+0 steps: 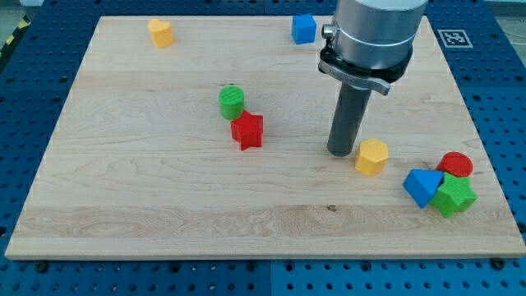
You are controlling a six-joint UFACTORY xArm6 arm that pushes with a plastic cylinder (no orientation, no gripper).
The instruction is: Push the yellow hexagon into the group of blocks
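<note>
The yellow hexagon [371, 156] lies at the view's lower right on the wooden board [164, 197]. My tip [341, 152] stands just to its left, very close or touching. To the hexagon's right is a group of three blocks: a blue triangular block [422, 186], a green star [454, 196] and a red cylinder [455, 164]. A small gap separates the hexagon from the blue block.
A green cylinder [232, 102] and a red star [247, 131] touch near the board's middle. A second yellow block [161, 33] sits at the top left. A blue cube [304, 29] sits at the top, left of the arm's grey body [371, 33].
</note>
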